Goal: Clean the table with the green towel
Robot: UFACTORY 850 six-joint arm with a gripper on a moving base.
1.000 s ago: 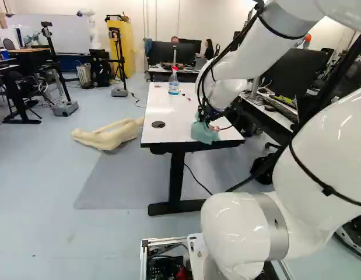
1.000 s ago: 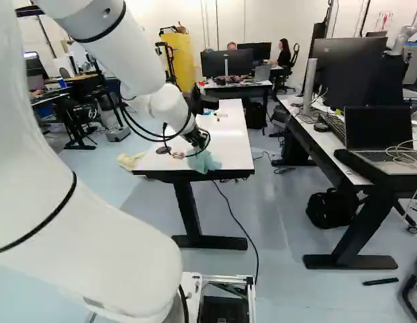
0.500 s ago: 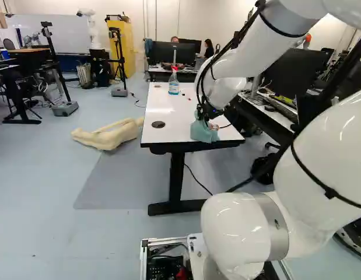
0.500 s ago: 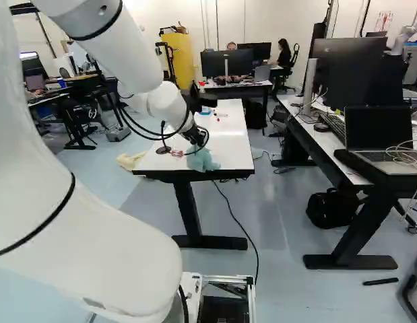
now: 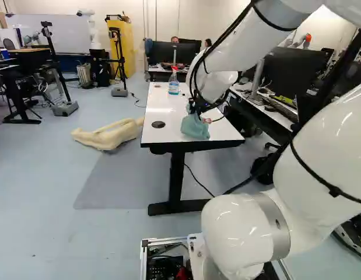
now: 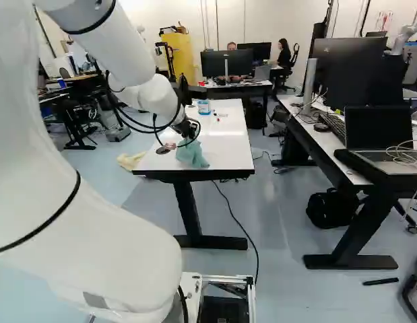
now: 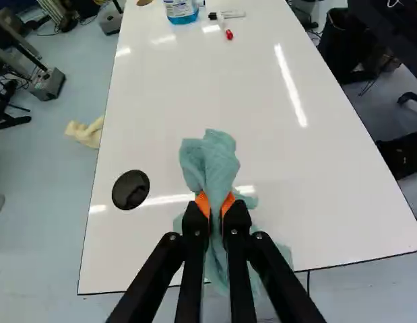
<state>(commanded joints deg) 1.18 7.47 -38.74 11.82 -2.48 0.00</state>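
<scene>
The white robot arm [image 5: 235, 52] is arching up from its joint at the foot of both base views and reaching out over a white table [image 5: 151, 105]. In the left base view it is slanting down from about one o'clock; in the right base view it is coming in from about eleven. Its black gripper [image 5: 195, 109] is angling down above the near part of the table, clenching the green towel [image 5: 195, 127]. In the wrist view the orange pads [image 7: 203, 204] are pinching a fold from both sides, while loose cloth is bunching ahead of the fingers and trailing beneath them. Whether the towel is pressing on the surface, I cannot tell.

Taking straight ahead of the gripper as twelve o'clock, a black round disc [image 5: 158, 124] is lying on the table at nine. A spray bottle [image 5: 174, 87] is standing near the far end, between eleven and twelve, with two pens [image 7: 228, 16] lying just beside it at twelve.

Compared with half a second ago, the arm is carrying the towel toward ten o'clock in both base views — closer to the disc and farther from the near edge. The base, table and bottle are keeping their places.
</scene>
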